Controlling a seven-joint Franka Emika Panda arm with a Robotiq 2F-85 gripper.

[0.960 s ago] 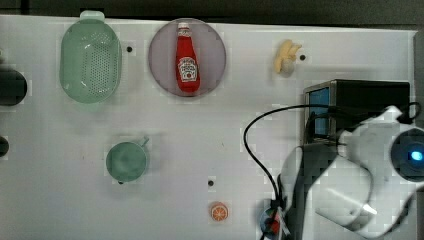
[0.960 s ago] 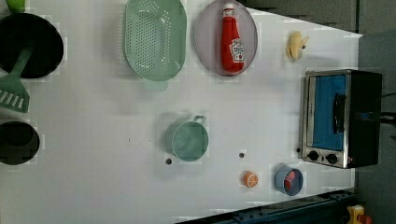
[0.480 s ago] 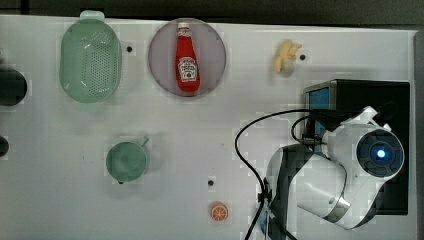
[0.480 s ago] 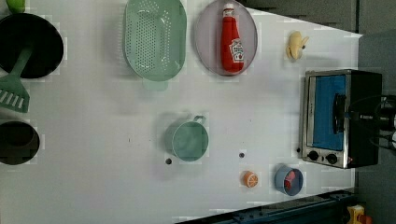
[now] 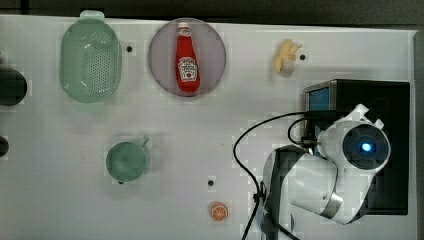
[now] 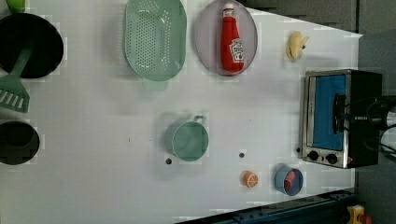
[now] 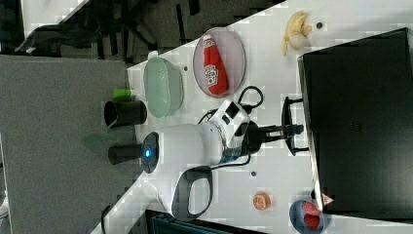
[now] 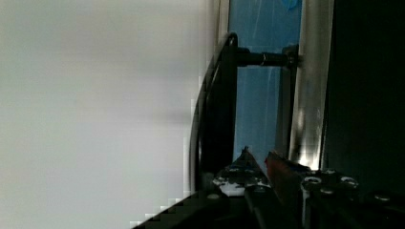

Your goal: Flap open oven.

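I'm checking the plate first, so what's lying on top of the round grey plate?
A red ketchup bottle lies on its side on the grey plate, white cap toward the top view's upper edge. Whatever sits directly under the bottle is covered.

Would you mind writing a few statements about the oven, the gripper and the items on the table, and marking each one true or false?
1. The oven has its glass door flapped fully open. False: the door is still shut against the silver frame.
2. The ketchup bottle lies on a round plate. True.
3. The gripper is at the oven door's handle. True.
4. The green cup stands inside the colander. False: it stands on the bare table, apart from the colander.
5. A small blue bowl sits near the oven's knob end in the left view. True.
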